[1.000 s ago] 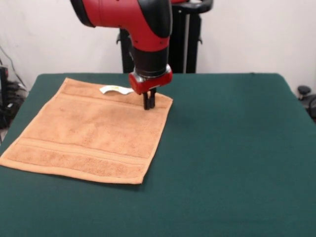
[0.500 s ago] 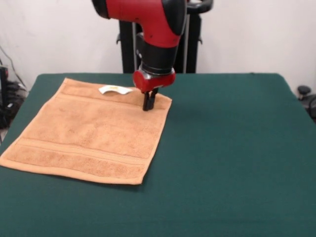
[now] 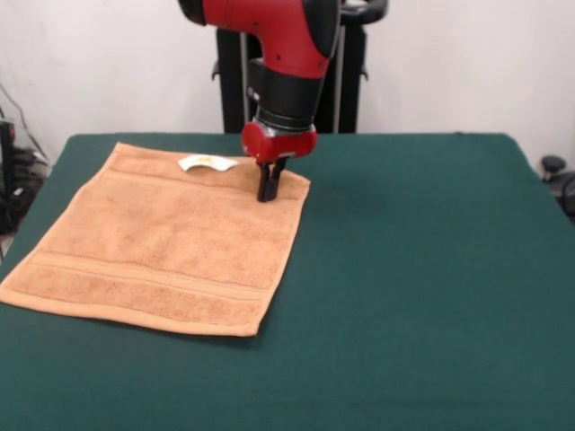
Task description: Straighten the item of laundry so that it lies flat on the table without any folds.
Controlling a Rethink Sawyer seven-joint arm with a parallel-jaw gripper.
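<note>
The item of laundry (image 3: 166, 238), an orange-tan terry towel with a woven band near its front edge and a white tag (image 3: 207, 162) at its far edge, lies spread on the left part of the dark green table (image 3: 422, 278). My gripper (image 3: 267, 193) hangs from the red arm and stands on the towel's far right corner. Its dark fingers are close together and seem to pinch the cloth at that corner. The corner looks slightly drawn in toward the fingers.
The towel's near left corner reaches the table's left edge. A black stand (image 3: 350, 81) rises behind the table against a white wall. Cables and dark gear sit off the left edge (image 3: 11, 180).
The arm has turned at the wrist, and the towel's far right corner has hardly moved. The gripper has stayed down on that corner.
</note>
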